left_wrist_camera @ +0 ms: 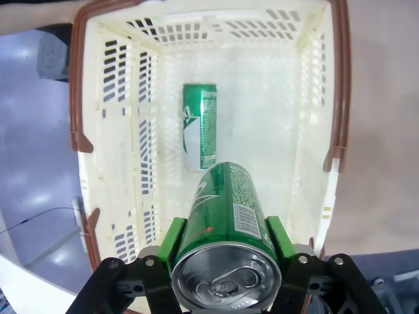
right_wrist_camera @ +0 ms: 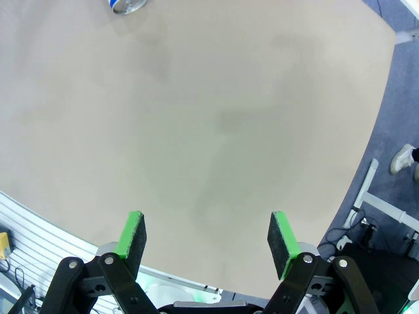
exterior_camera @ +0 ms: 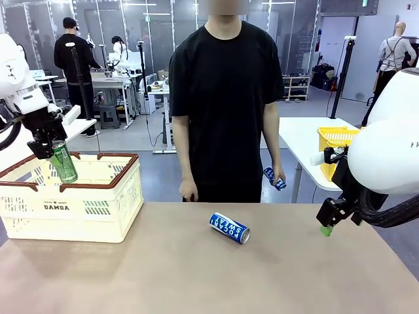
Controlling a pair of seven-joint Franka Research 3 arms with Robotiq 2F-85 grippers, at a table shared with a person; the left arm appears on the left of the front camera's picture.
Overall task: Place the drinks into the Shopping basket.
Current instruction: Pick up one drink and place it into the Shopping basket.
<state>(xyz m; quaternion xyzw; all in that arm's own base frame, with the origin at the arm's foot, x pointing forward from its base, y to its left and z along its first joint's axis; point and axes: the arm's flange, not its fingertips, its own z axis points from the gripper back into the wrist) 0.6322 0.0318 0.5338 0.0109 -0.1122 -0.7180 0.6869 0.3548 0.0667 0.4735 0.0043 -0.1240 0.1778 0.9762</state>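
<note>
One green can [left_wrist_camera: 200,125] already lies in the Shopping basket [exterior_camera: 128,171], and the left gripper [exterior_camera: 51,149] is clamped on a second green can [exterior_camera: 64,163] right above it — about halfway, I'd say. Right gripper [right_wrist_camera: 208,243] is open and empty; a blue can [exterior_camera: 229,227] on the table [exterior_camera: 163,275] and another in the person's hand [exterior_camera: 280,175] remain.

Bright, even light — soft shadows

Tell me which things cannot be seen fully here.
- Front view: a hand covers part of the person's blue can.
- Right wrist view: the top edge cuts off the table's blue can.
- Front view: the right gripper's black body hides part of its green finger tips.
- Left wrist view: the held green can hides part of the Shopping basket's floor.
</note>
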